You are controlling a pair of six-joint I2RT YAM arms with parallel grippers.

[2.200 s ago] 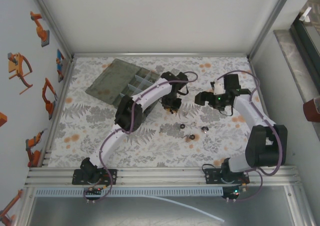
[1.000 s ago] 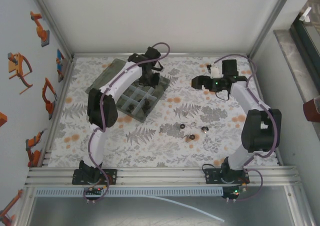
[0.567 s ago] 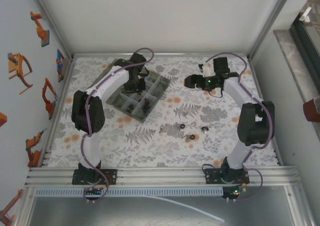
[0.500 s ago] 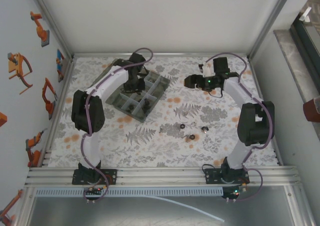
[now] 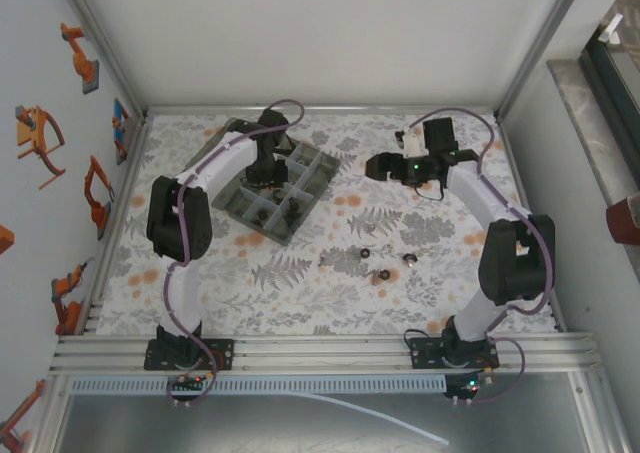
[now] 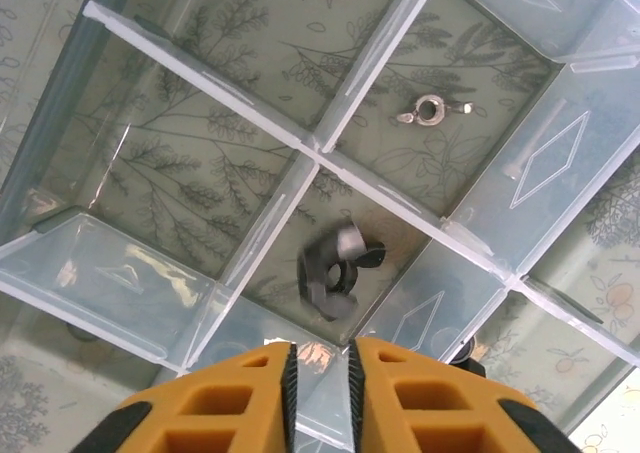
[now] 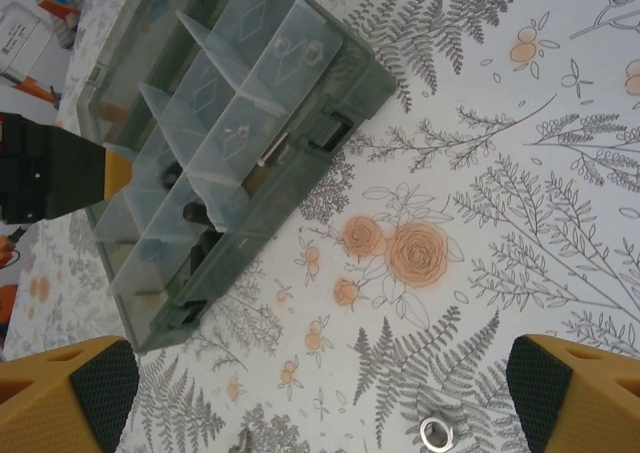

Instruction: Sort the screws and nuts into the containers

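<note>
The grey organiser box (image 5: 300,188) lies open at the back left, with dark pieces in its near containers (image 5: 262,213). My left gripper (image 5: 262,169) hangs just above it. In the left wrist view its orange fingers (image 6: 322,358) stand narrowly open with nothing between them, above a blurred dark nut (image 6: 335,271) in the container below. A silver wing nut (image 6: 430,108) lies in the neighbouring container. My right gripper (image 5: 378,165) is wide open (image 7: 322,385) over bare table right of the box (image 7: 230,143). Loose nuts and screws (image 5: 381,274) lie at mid-table.
In the right wrist view a silver nut (image 7: 436,432) and a small screw (image 7: 243,441) lie on the floral cloth near the bottom edge. The box's flat lid (image 5: 208,151) spreads to the far left. Aluminium rails bound the table (image 5: 320,110).
My left arm swung from mid-table to above the organiser box and has held there for the last half second. My right gripper moved back and left toward the box.
</note>
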